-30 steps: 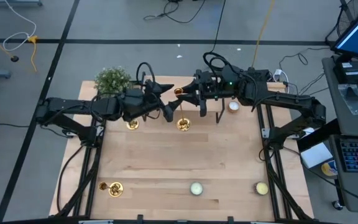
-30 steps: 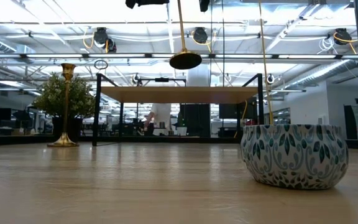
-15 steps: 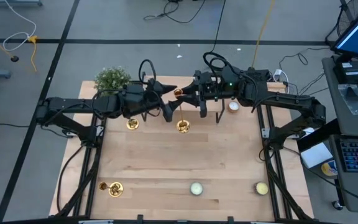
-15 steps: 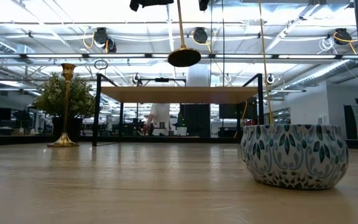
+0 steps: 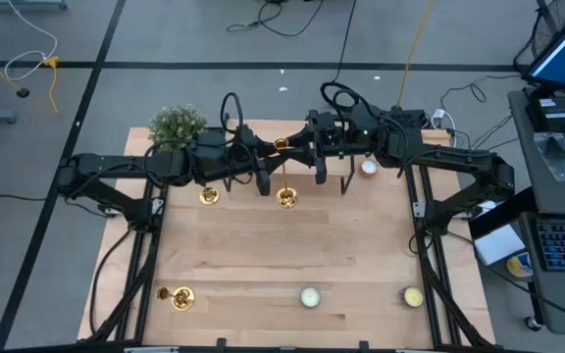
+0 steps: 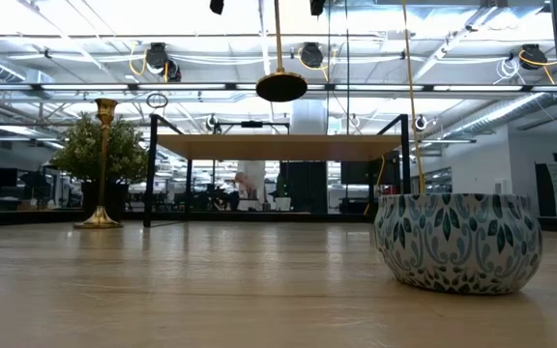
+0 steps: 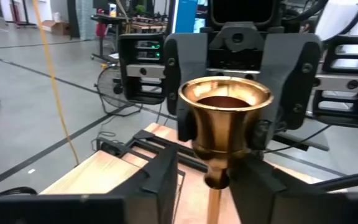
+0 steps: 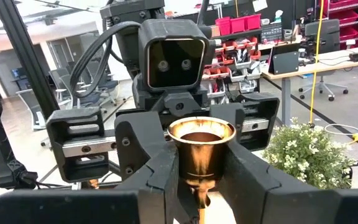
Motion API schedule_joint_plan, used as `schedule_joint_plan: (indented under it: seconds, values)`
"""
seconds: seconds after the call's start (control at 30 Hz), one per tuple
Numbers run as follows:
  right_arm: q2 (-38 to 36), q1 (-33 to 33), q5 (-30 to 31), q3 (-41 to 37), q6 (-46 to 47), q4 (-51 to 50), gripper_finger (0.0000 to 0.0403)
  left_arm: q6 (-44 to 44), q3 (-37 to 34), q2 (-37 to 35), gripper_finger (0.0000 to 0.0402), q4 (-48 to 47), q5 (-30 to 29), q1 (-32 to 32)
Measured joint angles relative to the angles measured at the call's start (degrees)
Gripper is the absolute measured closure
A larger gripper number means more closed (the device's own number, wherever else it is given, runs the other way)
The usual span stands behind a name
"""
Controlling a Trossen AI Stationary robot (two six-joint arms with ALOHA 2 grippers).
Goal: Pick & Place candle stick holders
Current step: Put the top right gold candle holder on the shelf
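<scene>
While the right claw (image 5: pixel 314 149) grips a brass candlestick (image 5: pixel 286 196) lifted above the bench (image 5: pixel 282 255) and the left claw (image 5: pixel 260 157) brackets it, grip unclear, two candlesticks (image 5: pixel 208 196) (image 5: pixel 181 298) await.

Bright overhead ceiling lights (image 6: pixel 307 53) flood the low view with white glare, the brass candlestick cup (image 8: pixel 201 144) gleams, and the desk (image 5: pixel 263 255) is evenly lit with faint shadows.

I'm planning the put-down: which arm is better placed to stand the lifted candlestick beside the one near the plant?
Probably left. The left gripper is at the lifted candlestick's top with the right gripper, and the standing candlestick lies beside the left arm.
</scene>
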Motion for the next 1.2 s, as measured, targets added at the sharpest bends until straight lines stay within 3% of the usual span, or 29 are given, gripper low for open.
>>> schedule_joint_plan:
  seconds: [0.3,0.9,1.2]
  values:
    - [-0.2,0.0,-0.2,-1.3,0.4,0.1,0.0309,-0.9,-0.1,0.1,0.0369,0.0,2.3,0.1]
    - [0.0,0.1,1.6,-1.5,-0.5,0.1,0.0291,-1.9,-0.1,0.0,0.0369,-1.0,2.5,0.4]
    - [0.1,0.1,4.5,-1.6,-0.7,-0.1,0.0229,-1.5,0.0,-0.1,0.0369,-1.7,2.1,0.4]
